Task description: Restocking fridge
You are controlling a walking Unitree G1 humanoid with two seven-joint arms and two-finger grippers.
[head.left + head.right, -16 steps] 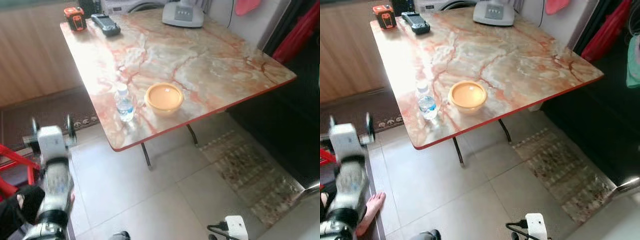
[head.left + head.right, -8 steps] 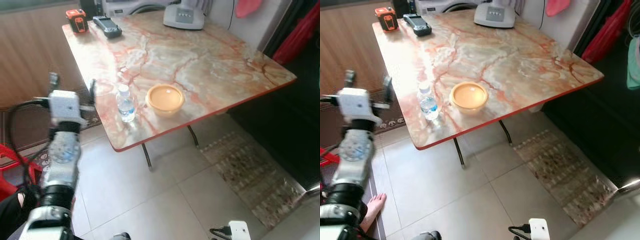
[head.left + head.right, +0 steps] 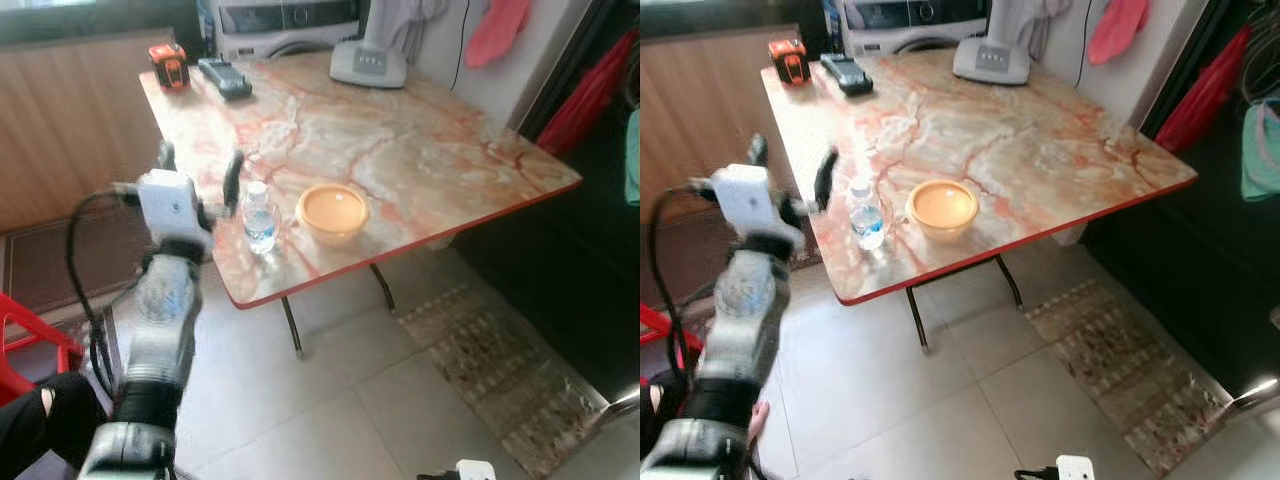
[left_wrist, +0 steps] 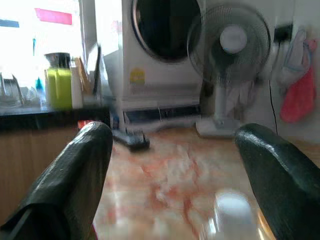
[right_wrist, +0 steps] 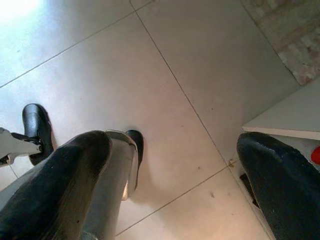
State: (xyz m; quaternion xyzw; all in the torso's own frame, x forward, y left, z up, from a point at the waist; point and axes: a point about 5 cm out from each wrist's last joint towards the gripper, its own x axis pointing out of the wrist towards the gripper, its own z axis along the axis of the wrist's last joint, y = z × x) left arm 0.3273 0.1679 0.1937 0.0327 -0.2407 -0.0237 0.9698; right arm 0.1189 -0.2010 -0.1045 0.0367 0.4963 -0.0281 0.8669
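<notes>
A small clear water bottle (image 3: pixel 259 217) with a white cap stands upright near the front left edge of the marbled table (image 3: pixel 430 150). An orange bowl (image 3: pixel 333 211) sits just to its right. My left gripper (image 3: pixel 200 168) is raised to table height, just left of the bottle and apart from it, open, with nothing between its fingers (image 4: pixel 70 175). In the left wrist view the bottle (image 4: pixel 231 212) is a blur low between the fingers. My right gripper (image 5: pixel 170 165) hangs open over the tiled floor (image 5: pixel 165 65).
At the table's far end lie an orange device (image 3: pixel 172 65), a black handset (image 3: pixel 225 78) and a fan base (image 3: pixel 368 62). A washing machine (image 3: pixel 290 15) stands behind. A red chair (image 3: pixel 25 340) and a person's dark-clad leg (image 3: pixel 35 420) are at left, and a rug (image 3: pixel 490 350) lies at right.
My left arm has risen from beside my body and swung rightward up to the table's edge, ending next to the bottle. The camera has tilted up slightly.
</notes>
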